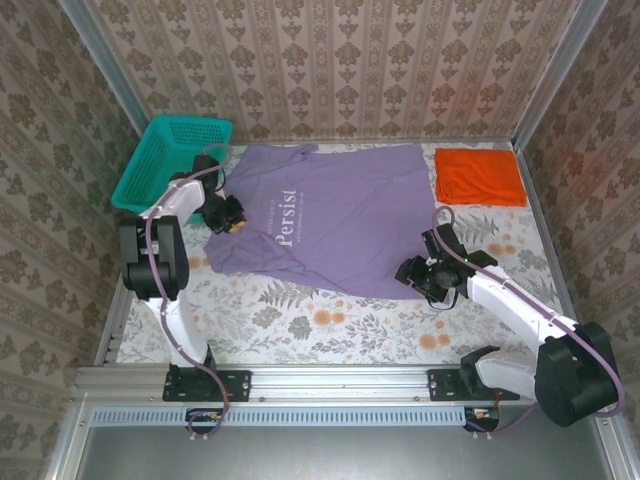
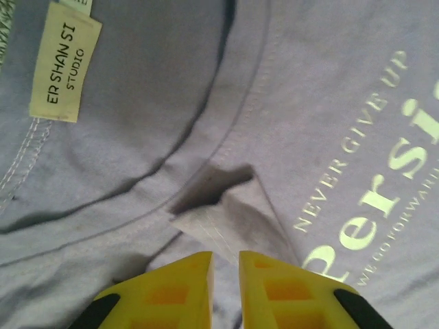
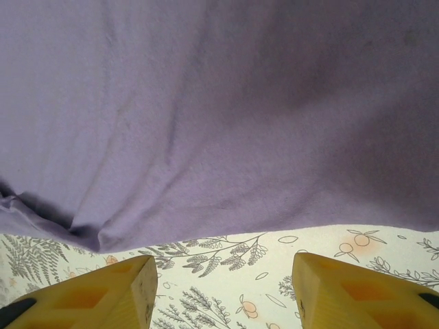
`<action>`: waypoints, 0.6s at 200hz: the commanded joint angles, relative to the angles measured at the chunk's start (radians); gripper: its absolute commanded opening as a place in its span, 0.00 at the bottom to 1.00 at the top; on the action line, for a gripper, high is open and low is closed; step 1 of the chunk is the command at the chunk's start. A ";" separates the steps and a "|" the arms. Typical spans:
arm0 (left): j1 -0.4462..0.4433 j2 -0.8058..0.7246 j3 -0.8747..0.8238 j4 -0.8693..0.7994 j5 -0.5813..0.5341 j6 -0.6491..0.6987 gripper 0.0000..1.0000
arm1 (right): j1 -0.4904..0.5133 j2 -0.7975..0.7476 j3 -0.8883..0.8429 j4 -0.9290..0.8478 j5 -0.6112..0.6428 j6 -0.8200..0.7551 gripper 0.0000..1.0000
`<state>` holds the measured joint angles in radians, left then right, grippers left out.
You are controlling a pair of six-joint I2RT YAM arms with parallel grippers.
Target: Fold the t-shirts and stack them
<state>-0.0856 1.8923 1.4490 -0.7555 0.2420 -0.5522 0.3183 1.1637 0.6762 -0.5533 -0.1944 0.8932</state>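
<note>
Two tees lie on the bench. The purple tee is spread flat across the middle, with white lettering facing up. The orange tee is a folded rectangle in the far right corner, close to the right rail. A narrow strip of bare bench separates the two.

The purple tee's far edge runs near the back wall, and its left edge lies near the one teal basket in the far left corner. Its near hem slants across the bench, leaving a wide open band of floral cover between the hem and the two arm bases.

The left end effector sits on the purple tee's left edge, by the collar. In the left wrist view it is narrow, and a raised pleat of cloth lies beyond the slim gap between its yellow fingers, which hold nothing. A cream label shows inside the neck.

The right end effector hangs at the tee's near right corner. In its wrist view it is wide and holds nothing, over bare bench just off the hem.
</note>
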 commanded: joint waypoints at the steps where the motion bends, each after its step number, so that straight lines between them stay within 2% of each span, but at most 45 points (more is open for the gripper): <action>1: -0.042 -0.115 0.022 -0.016 -0.068 0.081 0.18 | -0.006 -0.015 -0.018 0.010 -0.023 -0.010 0.56; 30: -0.117 -0.201 -0.030 -0.009 -0.105 0.093 0.15 | -0.008 -0.005 -0.027 0.048 -0.031 -0.005 0.56; 68: -0.215 -0.283 -0.222 0.012 -0.028 -0.006 0.15 | -0.007 -0.011 -0.054 0.073 -0.040 0.004 0.56; 89: -0.231 -0.298 -0.339 0.033 0.055 -0.076 0.21 | -0.007 -0.013 -0.065 0.083 -0.045 0.008 0.56; 120: -0.235 -0.293 -0.419 0.057 0.059 -0.128 0.33 | -0.007 -0.011 -0.069 0.087 -0.048 0.006 0.56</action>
<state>-0.3202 1.6035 1.0573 -0.7139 0.2646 -0.6086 0.3164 1.1641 0.6170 -0.4843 -0.2207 0.8940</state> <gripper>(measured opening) 0.292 0.565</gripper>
